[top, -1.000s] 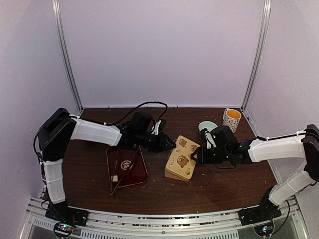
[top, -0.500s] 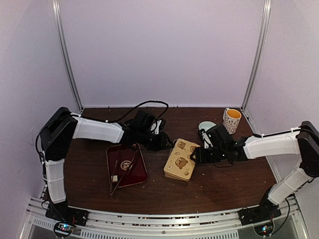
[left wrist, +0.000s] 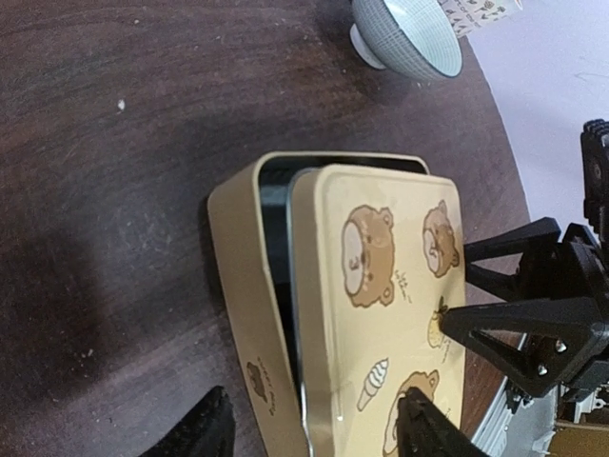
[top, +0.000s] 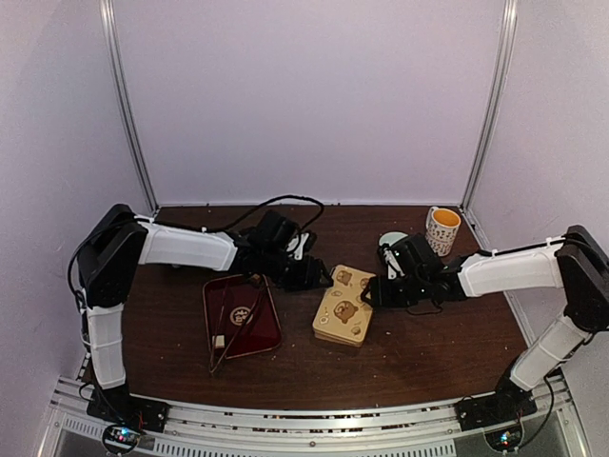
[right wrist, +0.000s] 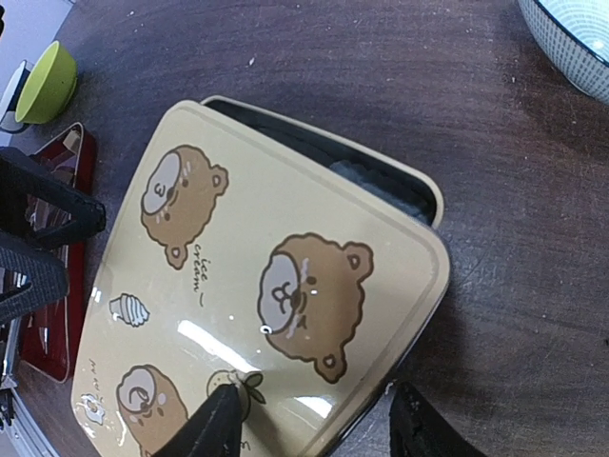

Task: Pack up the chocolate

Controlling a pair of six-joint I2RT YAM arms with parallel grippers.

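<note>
On the tabletop (top: 428,352), the bear lid (top: 344,303) lies askew over the tin (left wrist: 238,248); the left claw (top: 320,277) is released, and I cannot tell whether the right claw (top: 371,291) grips.

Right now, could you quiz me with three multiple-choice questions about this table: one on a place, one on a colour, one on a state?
1. Where is the red rectangular tray relative to the beige bear-printed metal tin? A right B left C on top
2. Inside, the patterned ceramic mug is? A blue B black C orange
3. The tin's lid is? A askew, gap showing B fully shut C off, on table
B: overhead, tray lies left. C: orange interior shows. A: dark gap along the rim.
</note>
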